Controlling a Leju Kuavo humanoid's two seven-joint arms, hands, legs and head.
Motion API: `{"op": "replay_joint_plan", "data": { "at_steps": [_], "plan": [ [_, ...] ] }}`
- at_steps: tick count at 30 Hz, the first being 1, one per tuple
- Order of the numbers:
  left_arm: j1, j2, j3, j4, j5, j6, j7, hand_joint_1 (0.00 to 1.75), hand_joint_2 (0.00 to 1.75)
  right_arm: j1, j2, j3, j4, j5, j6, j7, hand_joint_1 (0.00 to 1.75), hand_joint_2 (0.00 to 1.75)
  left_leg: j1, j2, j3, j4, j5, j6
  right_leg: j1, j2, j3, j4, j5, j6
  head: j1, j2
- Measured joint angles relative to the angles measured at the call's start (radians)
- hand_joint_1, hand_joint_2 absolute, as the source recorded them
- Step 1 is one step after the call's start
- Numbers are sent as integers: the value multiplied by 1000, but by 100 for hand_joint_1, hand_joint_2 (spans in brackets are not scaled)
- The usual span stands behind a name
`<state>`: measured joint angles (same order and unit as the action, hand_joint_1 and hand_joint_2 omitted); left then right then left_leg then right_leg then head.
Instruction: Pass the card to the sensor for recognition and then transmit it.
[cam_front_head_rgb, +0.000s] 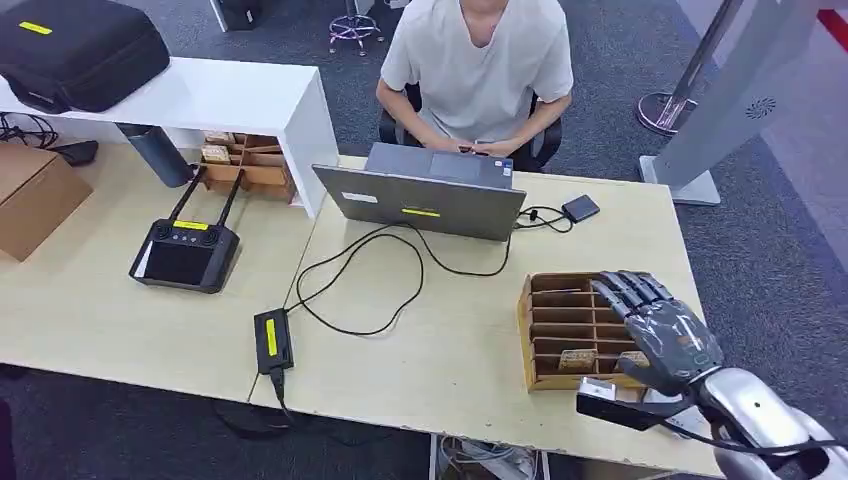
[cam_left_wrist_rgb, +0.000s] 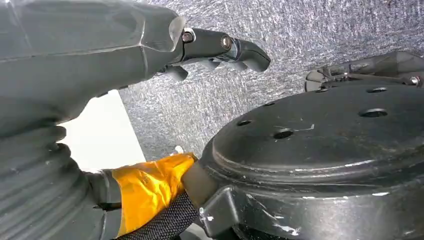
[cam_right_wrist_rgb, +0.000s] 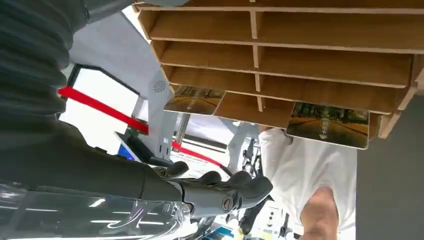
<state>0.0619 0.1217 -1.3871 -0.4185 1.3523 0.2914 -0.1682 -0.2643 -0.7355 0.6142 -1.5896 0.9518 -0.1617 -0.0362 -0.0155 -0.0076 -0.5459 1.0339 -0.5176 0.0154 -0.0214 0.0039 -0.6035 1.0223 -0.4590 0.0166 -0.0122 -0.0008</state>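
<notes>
Fingers: R hand (cam_front_head_rgb: 665, 330) fingers (cam_front_head_rgb: 625, 290) stretched out flat and apart over the wooden card tray (cam_front_head_rgb: 545, 340), grasping nothing; nearly straight in wrist view too.
L hand: L hand (cam_left_wrist_rgb: 220, 50) hangs by the robot's body over grey carpet, fingers lightly curled, nothing in them; not in play.
Card: two cards stand in tray slots at the tray's near side, toward the bench's near right corner; card 1 (cam_front_head_rgb: 577, 358), card 2 (cam_front_head_rgb: 632, 358) partly under the hand. In R wrist view both show as dark printed faces (cam_right_wrist_rgb: 327, 124), (cam_right_wrist_rgb: 194, 99).
Step (judged): reach-in to pick a card, not yet gripped.
How to do well: drop the hand to the near slots, thumb one side, fingers the other, pinch the card's upper edge; lift straight up so it clears slot walls.
Watch: tray is light, may drag w/ the card; don't grab both.
Sensor: can't tell which item it is; small dark box (cam_front_head_rgb: 581, 208) by laptop (cam_front_head_rgb: 420, 195) at far edge is a guess.
Person: seated beyond far edge, at laptop.
</notes>
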Motion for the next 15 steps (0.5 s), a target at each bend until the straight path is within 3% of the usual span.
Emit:
{"op": "replay_joint_plan", "data": {
  "at_steps": [15],
  "plan": [
    [-4, 5, -15, -6, -5, -1, 0, 0, 175, -80, 48, 21, 21, 15, 2, -9, 0, 175, 0, 0, 0, 0, 0, 0, 0, 0, 0, 0, 0, 0, 0, 0]
  ]
}}
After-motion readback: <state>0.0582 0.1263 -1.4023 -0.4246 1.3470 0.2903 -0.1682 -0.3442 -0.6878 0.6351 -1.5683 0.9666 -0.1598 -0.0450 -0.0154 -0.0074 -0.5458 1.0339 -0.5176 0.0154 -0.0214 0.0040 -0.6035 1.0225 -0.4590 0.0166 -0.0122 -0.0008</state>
